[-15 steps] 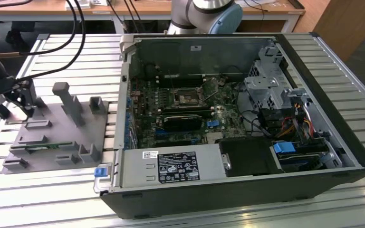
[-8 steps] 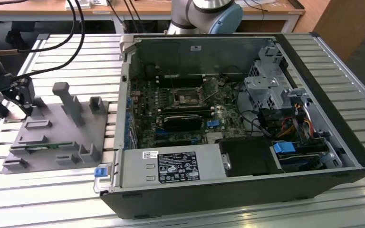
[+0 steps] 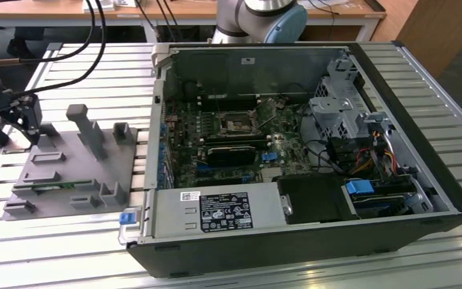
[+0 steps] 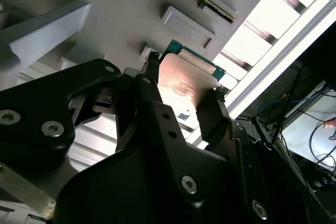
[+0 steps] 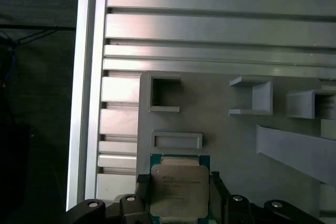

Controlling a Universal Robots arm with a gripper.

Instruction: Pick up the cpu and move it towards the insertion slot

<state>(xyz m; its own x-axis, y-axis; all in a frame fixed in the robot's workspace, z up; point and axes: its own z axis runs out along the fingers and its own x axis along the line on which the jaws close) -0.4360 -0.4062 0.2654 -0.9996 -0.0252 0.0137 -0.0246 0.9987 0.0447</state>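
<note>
Holding cpu (image 5: 180,195) at tray (image 3: 55,171).
Pinched by two opposite edges between fingers of gripper (image 5: 179,182), closed to chip width, likely to keep the top level; at the exterior view's left, well apart from slot (image 3: 237,124) inside case (image 3: 295,253).

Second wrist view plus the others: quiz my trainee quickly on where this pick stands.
1. True or false: the cpu already sits in the insertion slot.
2. The claw grips the cpu by: A) two opposite edges B) its top face C) one corner.
3. Fill in: in the exterior view the claw is at the grey tray, on that view's ____.
Key: 1 false; 2 A; 3 left.
</note>
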